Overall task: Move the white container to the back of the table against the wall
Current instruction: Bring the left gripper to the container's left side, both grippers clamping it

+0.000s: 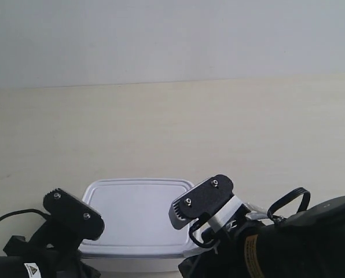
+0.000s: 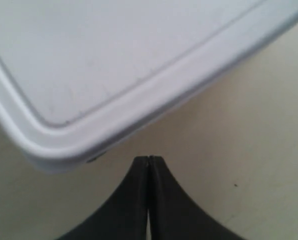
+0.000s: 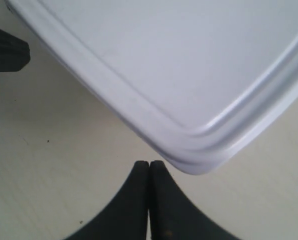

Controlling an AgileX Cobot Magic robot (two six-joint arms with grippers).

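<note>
The white container [image 1: 136, 213] lies flat on the table [image 1: 172, 133] near its front edge, lid on, far from the wall [image 1: 172, 35]. One arm stands on each side of it: the arm at the exterior view's left [image 1: 74, 215] and the arm at the exterior view's right [image 1: 202, 202]. My left gripper [image 2: 149, 159] is shut and empty, its tips just off a rounded corner of the container [image 2: 114, 60]. My right gripper [image 3: 149, 163] is also shut and empty, tips right beside another corner of the container [image 3: 189, 65]. Whether either one touches the box, I cannot tell.
Bare cream table stretches from the container back to the wall. A dark part of the other arm [image 3: 4, 47] shows at the edge of the right wrist view. Black cables [image 1: 288, 202] loop over the arm at the exterior view's right.
</note>
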